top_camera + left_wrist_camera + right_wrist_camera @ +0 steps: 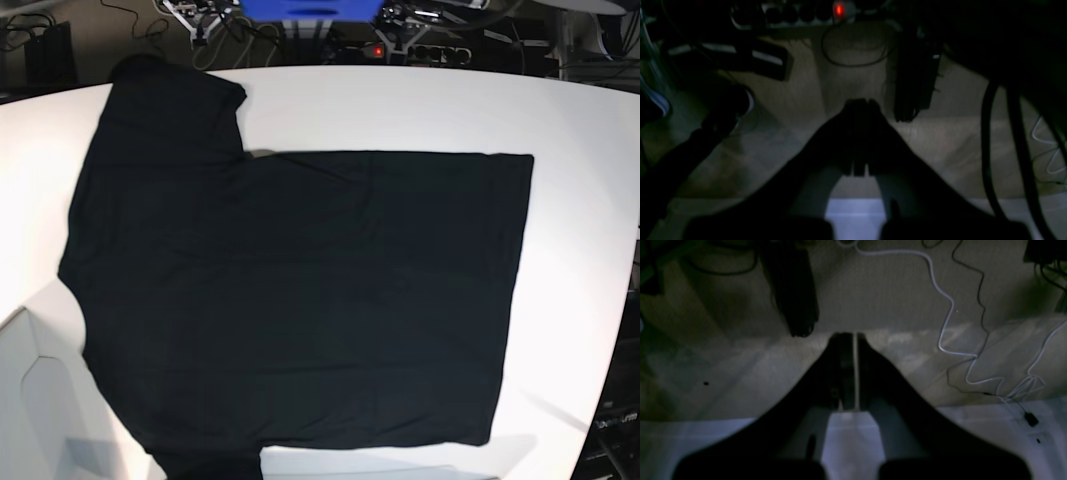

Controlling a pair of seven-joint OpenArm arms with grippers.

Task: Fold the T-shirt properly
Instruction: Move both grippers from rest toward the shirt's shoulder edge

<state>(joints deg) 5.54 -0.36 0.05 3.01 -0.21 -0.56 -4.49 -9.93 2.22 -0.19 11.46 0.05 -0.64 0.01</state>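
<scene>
The T-shirt lies spread flat on the white bench, covering most of the surface in the base view; its body runs sideways, with the straight hem toward that view's right and one short sleeve extending toward the far left corner; a second sleeve reaches the near edge at the lower left, partly cut off by the frame; the fabric is plain black and largely smooth, with no fold made in it. Both grippers appear at the top edge of the base view. In the left wrist view the left gripper points down at a dim floor, clear of the bench, with its fingers pressed together and nothing between them; a power strip with a lit red switch lies on the floor beyond it. In the right wrist view the right gripper likewise hangs over the floor; its fingers stand nearly together, a thin slit between them, holding nothing; a white cable trails across the floor beside it.
</scene>
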